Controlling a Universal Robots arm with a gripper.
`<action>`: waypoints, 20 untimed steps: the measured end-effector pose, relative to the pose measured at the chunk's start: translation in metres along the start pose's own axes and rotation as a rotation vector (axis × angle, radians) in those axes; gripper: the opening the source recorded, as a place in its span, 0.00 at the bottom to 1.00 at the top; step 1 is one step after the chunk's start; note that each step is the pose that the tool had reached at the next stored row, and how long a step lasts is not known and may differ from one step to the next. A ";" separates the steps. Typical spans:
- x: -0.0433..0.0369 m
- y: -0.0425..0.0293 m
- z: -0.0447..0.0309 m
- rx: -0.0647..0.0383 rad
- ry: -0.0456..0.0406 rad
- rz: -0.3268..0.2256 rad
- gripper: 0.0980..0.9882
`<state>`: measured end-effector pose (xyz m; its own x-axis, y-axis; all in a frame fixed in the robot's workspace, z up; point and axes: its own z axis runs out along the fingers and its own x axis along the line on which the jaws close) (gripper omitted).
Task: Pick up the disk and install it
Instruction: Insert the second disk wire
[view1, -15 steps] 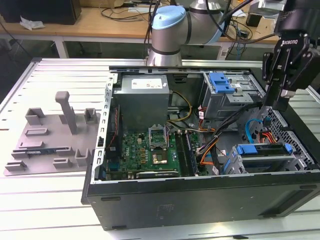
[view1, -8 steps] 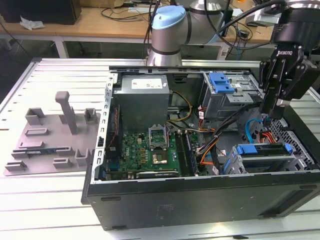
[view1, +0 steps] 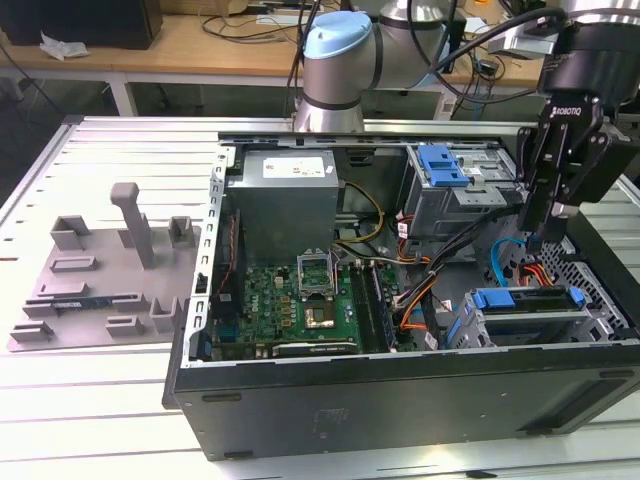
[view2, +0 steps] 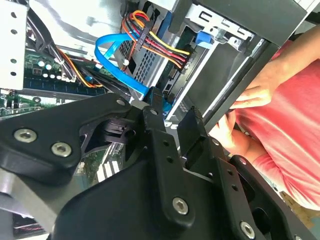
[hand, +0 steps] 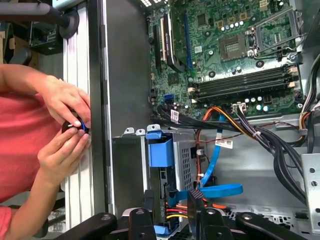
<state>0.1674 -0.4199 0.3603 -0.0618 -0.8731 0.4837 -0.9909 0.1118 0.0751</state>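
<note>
The disk (view1: 527, 312) lies flat in the drive cage at the front corner of the open computer case, on the exterior view's right. Its blue carrier bracket runs along its top edge. The bracket's blue tab (hand: 160, 148) also shows in the first wrist view, and the disk (view2: 201, 39) shows as a blue tab in the second wrist view. My gripper (view1: 541, 238) hangs just above and behind the disk, over the orange and blue cables. In both wrist views its fingers (hand: 145, 212) stand apart with nothing between them, so the gripper (hand: 170, 210) (view2: 172, 127) is open and holds nothing.
A person's hands (hand: 67, 125) work on a small dark item at the case's outer wall (hand: 120, 75); the person's hand (view2: 250, 95) is also close by. A second blue carrier (view1: 443, 165) sits in the upper cage. The motherboard (view1: 300, 300) and a grey fixture plate (view1: 100, 280) lie to the exterior view's left.
</note>
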 end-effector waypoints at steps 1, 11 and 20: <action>-0.0002 0.0002 0.0005 0.001 0.0015 0.001 0.33; -0.0003 0.0048 0.0020 0.024 0.0064 0.014 0.33; 0.0014 0.0052 0.0067 0.039 0.0048 0.023 0.33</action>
<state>0.1615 -0.4238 0.3556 -0.0837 -0.8682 0.4891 -0.9932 0.1127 0.0299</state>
